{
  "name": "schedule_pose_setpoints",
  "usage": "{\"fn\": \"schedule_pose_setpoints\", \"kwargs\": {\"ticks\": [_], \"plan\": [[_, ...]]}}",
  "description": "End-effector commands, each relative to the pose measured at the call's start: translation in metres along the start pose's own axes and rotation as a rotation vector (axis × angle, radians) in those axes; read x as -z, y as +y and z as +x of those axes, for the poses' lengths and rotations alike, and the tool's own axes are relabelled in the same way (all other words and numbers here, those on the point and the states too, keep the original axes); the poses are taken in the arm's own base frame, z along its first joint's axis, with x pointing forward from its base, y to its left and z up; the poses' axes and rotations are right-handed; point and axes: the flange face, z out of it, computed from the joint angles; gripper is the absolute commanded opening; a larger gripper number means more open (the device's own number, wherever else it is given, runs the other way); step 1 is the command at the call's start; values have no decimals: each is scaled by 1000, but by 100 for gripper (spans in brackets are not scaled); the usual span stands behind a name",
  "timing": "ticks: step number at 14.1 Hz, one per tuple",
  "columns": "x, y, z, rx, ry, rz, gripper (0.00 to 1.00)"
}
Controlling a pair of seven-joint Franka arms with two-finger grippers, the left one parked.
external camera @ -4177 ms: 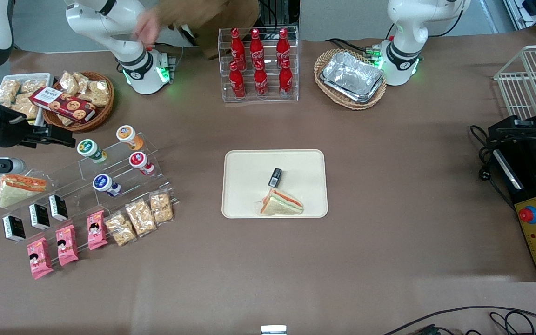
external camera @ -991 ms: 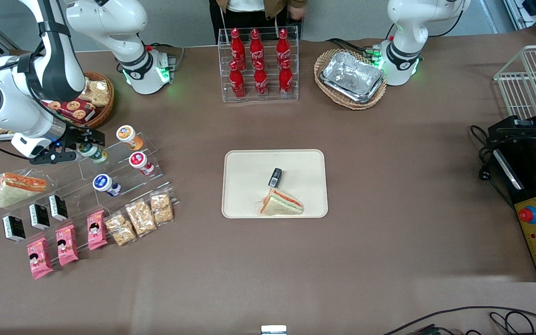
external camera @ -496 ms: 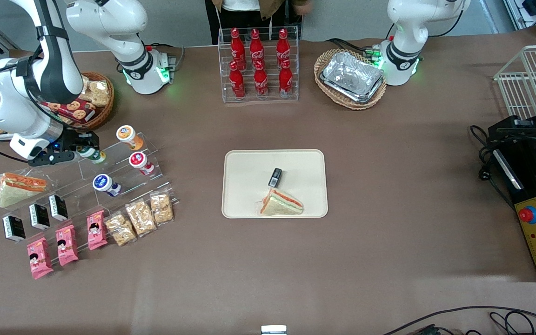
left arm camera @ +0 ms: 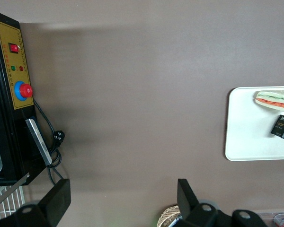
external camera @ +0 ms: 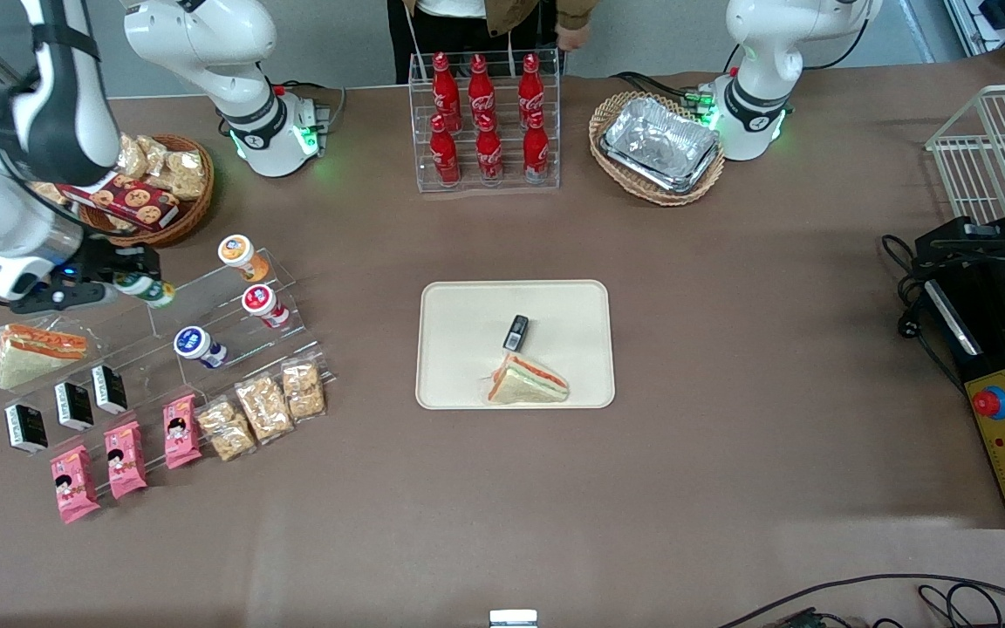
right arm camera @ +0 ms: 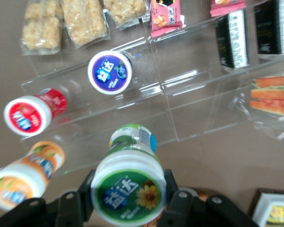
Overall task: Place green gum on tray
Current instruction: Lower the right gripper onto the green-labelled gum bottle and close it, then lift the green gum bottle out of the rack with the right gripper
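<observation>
Between my fingers: the green gum, pinched tight near its white lid by my gripper.
Where I am: up over the clear shelf, at my own end of the bench.
Close to my gripper: the orange bottle, the red bottle and the blue bottle, all lying on the shelf steps.
Where the gum must go: the tray, well apart from my gripper, toward the middle of the bench.
Already on the tray: a sandwich and a small black pack just beside it.
What could go wrong: the gum is round and smooth, so I think it could slip out on the long ride if my hold is weak.
Another worry: if I swing low, I might bump the orange bottle or the red bottle and knock it off its step.
Last worry: if I set the gum down on the sandwich, it could tip and roll, so I want a bare spot on the tray.
</observation>
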Motion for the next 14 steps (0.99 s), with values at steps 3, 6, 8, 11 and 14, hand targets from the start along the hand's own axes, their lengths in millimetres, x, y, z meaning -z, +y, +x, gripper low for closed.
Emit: {"fn": "schedule_pose_setpoints", "kwargs": {"ticks": [3, 6, 8, 11, 14], "plan": [[97, -7, 20, 17, -50, 15, 26], [133, -32, 30, 4, -73, 87, 26], [141, -71, 33, -9, -79, 96, 26], [145, -141, 34, -78, -90, 96, 26], [140, -202, 33, -138, -121, 124, 26]]}}
